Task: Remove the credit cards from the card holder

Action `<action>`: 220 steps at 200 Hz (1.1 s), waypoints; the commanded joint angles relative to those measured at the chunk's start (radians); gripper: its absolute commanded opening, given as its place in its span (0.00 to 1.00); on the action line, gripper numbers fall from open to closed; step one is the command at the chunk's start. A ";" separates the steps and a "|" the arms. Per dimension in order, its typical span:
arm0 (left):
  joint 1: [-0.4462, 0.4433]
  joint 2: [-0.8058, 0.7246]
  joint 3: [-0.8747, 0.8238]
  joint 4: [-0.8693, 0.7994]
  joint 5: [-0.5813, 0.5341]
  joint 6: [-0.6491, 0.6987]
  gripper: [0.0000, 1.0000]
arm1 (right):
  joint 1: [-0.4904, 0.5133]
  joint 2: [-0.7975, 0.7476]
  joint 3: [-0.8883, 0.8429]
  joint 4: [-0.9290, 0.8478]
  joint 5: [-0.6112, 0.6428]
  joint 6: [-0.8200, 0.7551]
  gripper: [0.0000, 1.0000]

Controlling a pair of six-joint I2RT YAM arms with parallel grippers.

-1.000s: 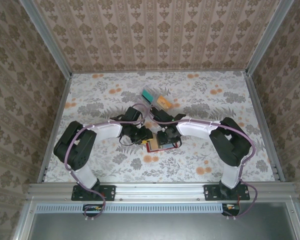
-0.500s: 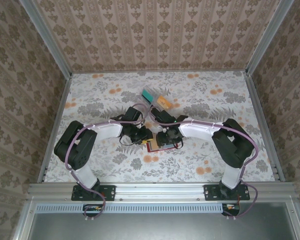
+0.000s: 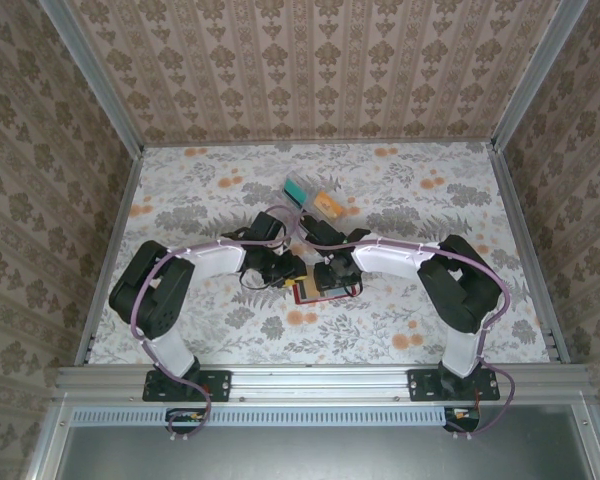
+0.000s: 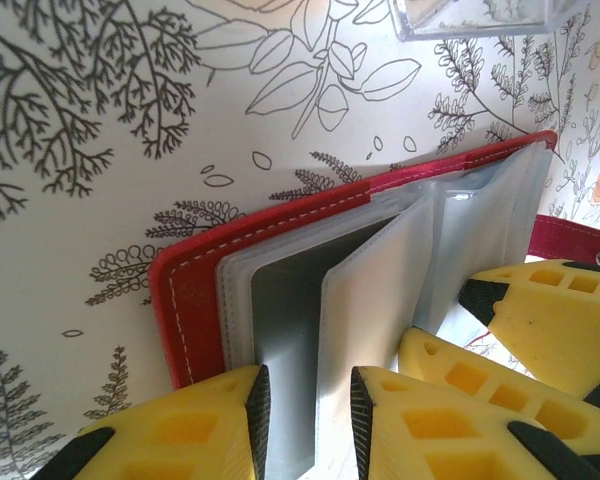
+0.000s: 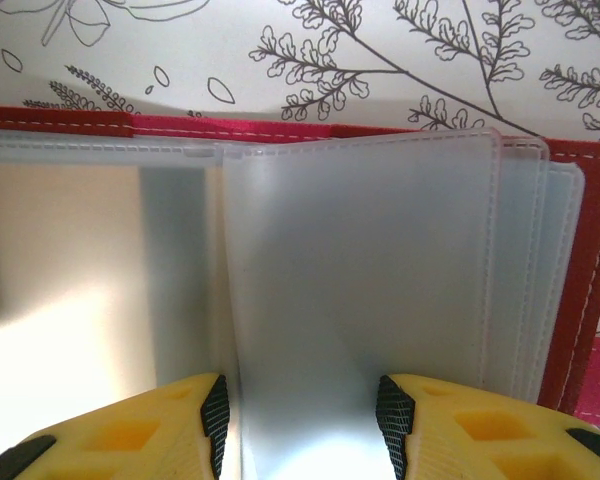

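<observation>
The red card holder (image 3: 325, 291) is lying open on the tabletop (image 3: 430, 200), just on the near side of the clear rack (image 3: 311, 198). The right gripper (image 5: 300, 400) is standing with jaws apart around a frosted sleeve (image 5: 360, 270). The left gripper (image 4: 307, 390) is straddling another sleeve, and I cannot tell whether it is clamping it.

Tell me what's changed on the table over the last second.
The right arm swung its elbow slightly outward, then came back in. Its end effector hardly left the open red wallet. The left end effector stayed at the wallet's sleeves, and the wallet itself did not shift.
</observation>
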 commanded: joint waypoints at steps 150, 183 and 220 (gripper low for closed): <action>0.051 -0.041 -0.020 -0.041 0.032 0.089 0.03 | -0.029 -0.166 -0.080 0.245 -0.088 0.055 0.56; 0.095 -0.094 -0.056 -0.040 0.070 0.100 0.03 | -0.037 -0.239 -0.087 0.302 -0.093 0.067 0.60; 0.074 -0.060 -0.062 0.126 0.192 0.004 0.30 | -0.080 -0.321 -0.123 0.344 -0.101 0.093 0.60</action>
